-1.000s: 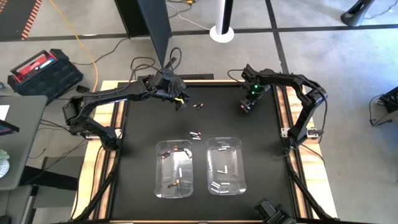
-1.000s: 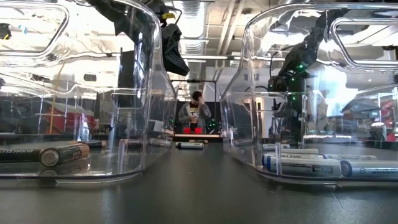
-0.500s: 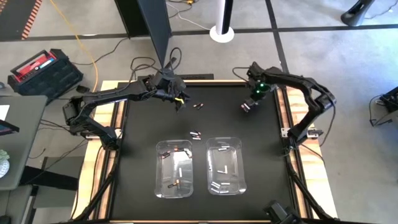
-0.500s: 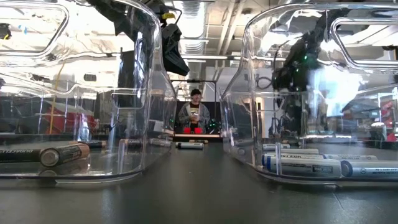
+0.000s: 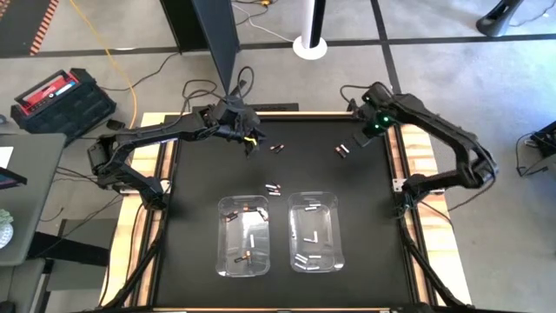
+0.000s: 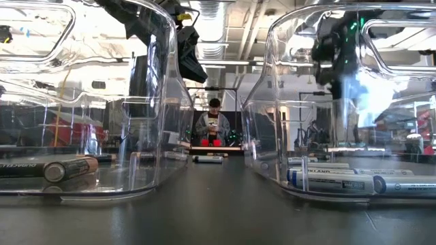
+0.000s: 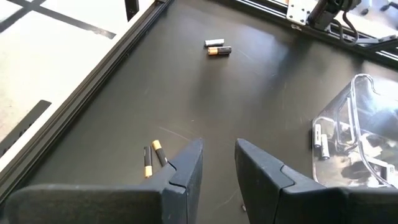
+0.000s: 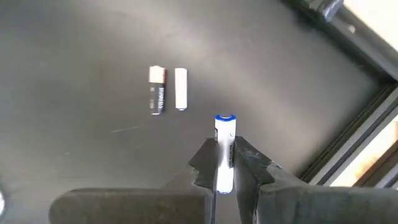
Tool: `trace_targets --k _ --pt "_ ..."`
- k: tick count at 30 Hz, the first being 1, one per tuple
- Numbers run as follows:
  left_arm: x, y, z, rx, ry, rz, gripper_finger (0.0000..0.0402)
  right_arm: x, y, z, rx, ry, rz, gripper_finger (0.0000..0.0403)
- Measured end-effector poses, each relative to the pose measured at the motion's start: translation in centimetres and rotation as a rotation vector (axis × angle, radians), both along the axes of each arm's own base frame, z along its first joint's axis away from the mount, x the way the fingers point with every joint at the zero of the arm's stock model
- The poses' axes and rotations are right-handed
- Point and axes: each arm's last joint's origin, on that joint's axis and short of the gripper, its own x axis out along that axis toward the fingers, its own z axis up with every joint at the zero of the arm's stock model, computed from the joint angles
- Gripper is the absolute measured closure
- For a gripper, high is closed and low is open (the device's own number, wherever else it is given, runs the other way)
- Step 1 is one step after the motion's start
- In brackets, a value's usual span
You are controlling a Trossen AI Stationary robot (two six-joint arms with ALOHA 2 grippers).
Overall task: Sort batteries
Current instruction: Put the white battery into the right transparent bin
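Tabletop (image 5: 200, 183): flat matte black sheet, wood strips showing along its sides; every place below is read off it.
Left bin (image 5: 242, 235): clear moulded plastic, rounded corners, near the front middle of the tabletop; a few batteries lie inside, one dark cell with a copper end up against the wall in the low view.
Right bin (image 5: 315, 231): same clear plastic, just beside the left bin; white cells with blue print lie on its floor.
Left gripper (image 7: 217, 163): and it hangs over the far left part of the tabletop, dark fingers a narrow gap apart, nothing between them.
Right gripper (image 8: 225, 163): up at the far right corner, pinching a white battery (image 8: 224, 149) with a blue end, lifted off the tabletop.
Loose batteries (image 5: 341, 151): a dark-and-copper cell beside a white one, far right; another pair (image 5: 277, 148) far middle; a third (image 5: 273, 187) just behind the left bin.
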Motion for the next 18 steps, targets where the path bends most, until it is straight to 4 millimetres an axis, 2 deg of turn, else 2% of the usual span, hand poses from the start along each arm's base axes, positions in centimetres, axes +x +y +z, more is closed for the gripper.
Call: trace_targets --k 6,11,18 --pt "0.0 -0.4 -0.2 0.027 0.033 -0.039 0.0310 -0.2 2.9 2.5 -0.094 -0.060 0.104 0.0355" --pt "0.2 -1.3 -0.5 -0.007 0.069 -0.057 0.0310 0.1 6.2 3.7 -0.075 -0.092 0.149 0.0355" --pt "0.2 -2.6 -1.6 -0.006 0.113 -0.112 0.0310 2.3 11.3 4.5 -0.016 -0.197 0.222 0.0355"
